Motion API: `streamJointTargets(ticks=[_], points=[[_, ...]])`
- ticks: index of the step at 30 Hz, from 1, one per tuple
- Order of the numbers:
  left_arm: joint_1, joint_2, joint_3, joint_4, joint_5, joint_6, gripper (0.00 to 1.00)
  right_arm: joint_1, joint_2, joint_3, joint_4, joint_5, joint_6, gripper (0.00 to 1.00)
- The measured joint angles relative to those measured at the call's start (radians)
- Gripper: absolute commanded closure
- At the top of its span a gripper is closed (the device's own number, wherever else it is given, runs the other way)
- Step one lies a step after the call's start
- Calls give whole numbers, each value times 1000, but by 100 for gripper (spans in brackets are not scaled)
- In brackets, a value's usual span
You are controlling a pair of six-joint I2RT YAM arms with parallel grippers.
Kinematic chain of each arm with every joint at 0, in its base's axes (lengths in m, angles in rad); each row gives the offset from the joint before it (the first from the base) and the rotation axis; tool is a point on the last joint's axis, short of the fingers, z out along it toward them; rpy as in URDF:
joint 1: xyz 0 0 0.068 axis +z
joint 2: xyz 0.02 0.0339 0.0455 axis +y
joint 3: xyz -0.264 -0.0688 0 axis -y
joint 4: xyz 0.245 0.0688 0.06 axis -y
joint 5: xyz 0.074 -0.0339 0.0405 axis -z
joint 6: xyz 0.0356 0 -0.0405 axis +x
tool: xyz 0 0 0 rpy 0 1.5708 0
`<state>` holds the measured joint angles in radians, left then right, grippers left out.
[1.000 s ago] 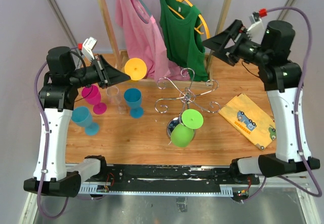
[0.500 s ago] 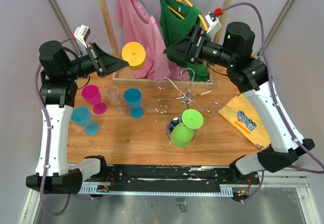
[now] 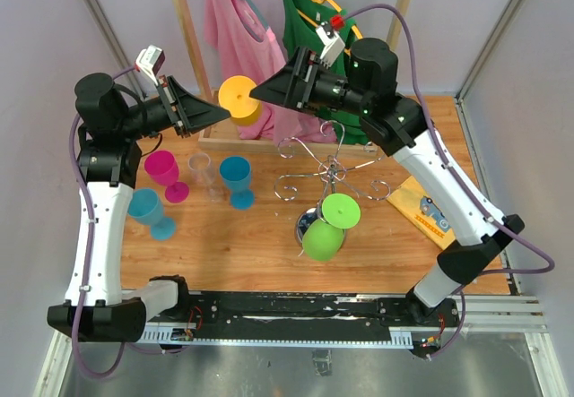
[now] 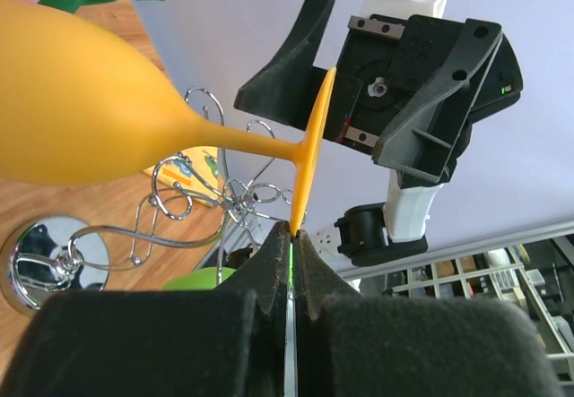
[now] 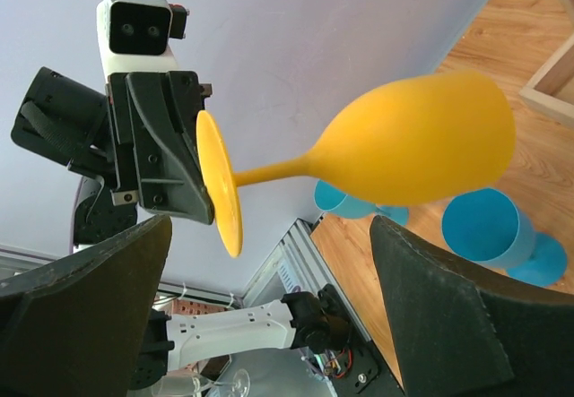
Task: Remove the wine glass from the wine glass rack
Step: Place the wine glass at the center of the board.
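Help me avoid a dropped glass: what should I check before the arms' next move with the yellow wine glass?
1. Hold: left gripper shut on the foot of the yellow wine glass: ok.
2. Hold secure: cannot tell; only the foot's edge is pinched.
3. Receiver: right gripper open: ok, jaws spread wide.
4. Bowl between the right gripper's fingers: not ok; it lies ahead of them.
5. Yellow wine glass apart from the wine glass rack: ok.
6. Green wine glass hanging on the rack, away from both grippers: ok.
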<state>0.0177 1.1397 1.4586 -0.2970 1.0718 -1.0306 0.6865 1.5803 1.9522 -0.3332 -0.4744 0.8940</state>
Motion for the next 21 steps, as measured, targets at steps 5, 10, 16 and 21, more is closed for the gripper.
streamJointTargets(ticks=[5,10,16,21], points=[[0,0,-8,18,9,-7,100,21,58,38,18,-2,12,13],[0,0,-9,34,24,-8,100,35,87,66,39,-7,29,26],[0,-1,-14,45,32,-12,100,49,87,66,76,-15,49,78],[1,-4,-29,67,39,-31,99,54,79,51,109,-22,61,99]])
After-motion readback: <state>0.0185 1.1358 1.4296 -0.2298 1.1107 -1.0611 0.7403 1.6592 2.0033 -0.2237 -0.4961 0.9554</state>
